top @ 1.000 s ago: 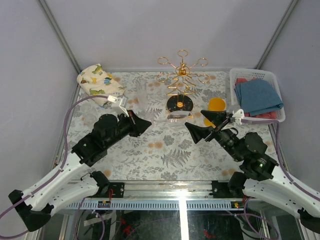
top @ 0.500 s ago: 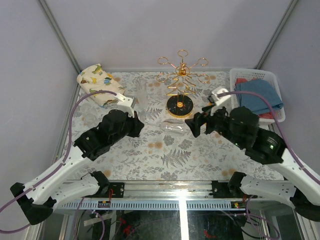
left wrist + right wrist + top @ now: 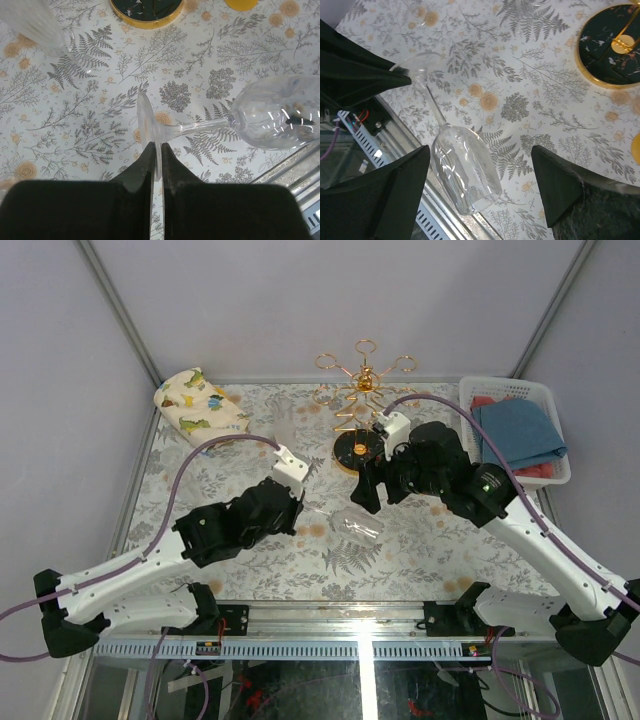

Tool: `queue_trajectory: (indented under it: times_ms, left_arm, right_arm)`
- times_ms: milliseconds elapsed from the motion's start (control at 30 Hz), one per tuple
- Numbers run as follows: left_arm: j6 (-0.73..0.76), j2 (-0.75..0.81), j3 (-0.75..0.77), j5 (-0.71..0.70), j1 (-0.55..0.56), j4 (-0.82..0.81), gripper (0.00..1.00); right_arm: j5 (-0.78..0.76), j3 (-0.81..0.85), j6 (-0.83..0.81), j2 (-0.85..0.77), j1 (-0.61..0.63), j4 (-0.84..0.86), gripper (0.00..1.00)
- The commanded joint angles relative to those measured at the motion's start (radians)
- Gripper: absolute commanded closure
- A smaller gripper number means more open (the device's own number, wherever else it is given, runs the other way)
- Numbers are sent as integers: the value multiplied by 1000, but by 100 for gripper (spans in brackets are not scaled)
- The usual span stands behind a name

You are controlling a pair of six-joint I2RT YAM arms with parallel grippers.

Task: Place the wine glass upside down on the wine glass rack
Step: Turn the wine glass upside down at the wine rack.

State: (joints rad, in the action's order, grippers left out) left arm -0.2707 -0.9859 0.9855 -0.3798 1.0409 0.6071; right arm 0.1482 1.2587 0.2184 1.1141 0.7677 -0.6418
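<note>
One wine glass rack (image 3: 352,450) and one basket (image 3: 500,383) were counted. Two glasses were noted: one wine glass (image 3: 275,117), one ribbed glass (image 3: 32,22).

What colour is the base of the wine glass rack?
Black rack base, gold rim; best in right wrist view.

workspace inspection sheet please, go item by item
surface: fern-print tablecloth
job's things: wine glass held sideways by its foot; wine glass rack upright, no glass hung
clutter: dinosaur cloth, basket holding blue cloth, ribbed glass, yellow disc
grippers: left gripper shut on glass foot; right gripper open, near the bowl
cables: purple cables loop over both arms
surroundings: grey walls
</note>
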Motion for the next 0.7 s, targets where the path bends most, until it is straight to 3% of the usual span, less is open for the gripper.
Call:
queue_trajectory:
  times_ms: [0, 133, 400, 667]
  left_arm:
    - [58, -5, 53, -74, 51, -39, 100]
    - [112, -34, 72, -71, 88, -38, 100]
    - [201, -79, 97, -35, 148, -49, 100]
    - [271, -74, 98, 28, 155, -60, 100]
  right_arm:
    - [216, -5, 20, -18, -33, 47, 11]
    - [309, -30, 26, -11, -44, 62, 11]
    - [320, -67, -23, -37, -45, 92, 14]
    - [145, -178, -132, -148, -45, 195, 9]
